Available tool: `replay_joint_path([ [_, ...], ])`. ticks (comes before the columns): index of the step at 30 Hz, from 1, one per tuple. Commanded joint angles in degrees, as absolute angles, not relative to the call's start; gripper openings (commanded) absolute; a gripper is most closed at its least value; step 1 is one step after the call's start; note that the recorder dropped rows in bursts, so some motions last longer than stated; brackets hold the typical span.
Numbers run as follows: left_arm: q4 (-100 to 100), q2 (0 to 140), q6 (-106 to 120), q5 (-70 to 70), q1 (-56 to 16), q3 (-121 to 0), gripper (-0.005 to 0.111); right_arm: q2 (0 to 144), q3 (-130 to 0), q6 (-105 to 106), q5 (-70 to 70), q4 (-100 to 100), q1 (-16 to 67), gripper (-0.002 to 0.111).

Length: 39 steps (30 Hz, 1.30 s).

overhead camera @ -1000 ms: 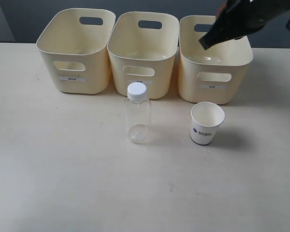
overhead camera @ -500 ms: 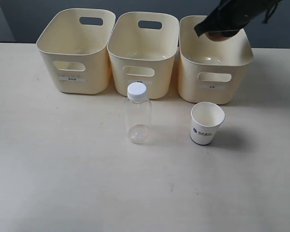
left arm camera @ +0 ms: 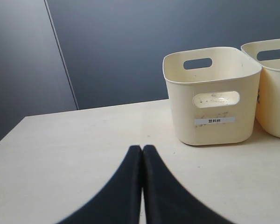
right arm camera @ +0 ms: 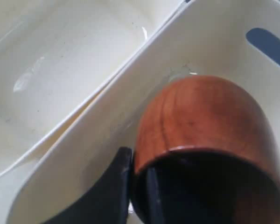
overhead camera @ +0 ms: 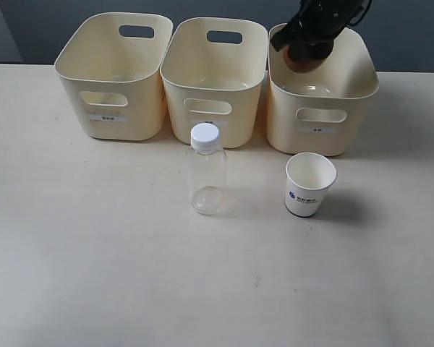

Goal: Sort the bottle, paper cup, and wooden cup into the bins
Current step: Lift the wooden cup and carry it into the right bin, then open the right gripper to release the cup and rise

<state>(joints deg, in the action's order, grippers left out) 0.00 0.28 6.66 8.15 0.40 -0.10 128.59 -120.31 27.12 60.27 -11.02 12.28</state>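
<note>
Right claw (right arm camera: 139,186) pinches the wooden cup (right arm camera: 200,121) by its rim over the right bin (overhead camera: 289,136), near its left wall.

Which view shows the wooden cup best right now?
Right wrist view: the wooden cup fills much of the frame, its rim pinched by the right gripper. The exterior view shows only a brown patch under that gripper, over the rightmost bin. The left wrist view misses it.
</note>
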Motion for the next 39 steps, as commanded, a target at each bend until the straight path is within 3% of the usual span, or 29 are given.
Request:
replay_joint_path([
  [1, 0.0, 0.0, 6.58, 7.74, 0.43, 0.0, 0.0, 132.96, -126.68, 27.3, 66.67, -10.33, 10.95, -0.001],
  [19, 0.0, 0.0, 6.58, 7.74, 0.43, 0.0, 0.0, 137.56, -128.29, 27.48, 66.25, -8.05, 10.73, 0.001],
  [27, 0.0, 0.0, 6.58, 7.74, 0.43, 0.0, 0.0, 137.56, -128.29, 27.48, 66.52, -8.34, 10.73, 0.046],
  [39, 0.0, 0.0, 6.58, 7.74, 0.43, 0.0, 0.0, 135.94, -128.29, 28.56, 65.59, -9.7, 10.73, 0.049],
])
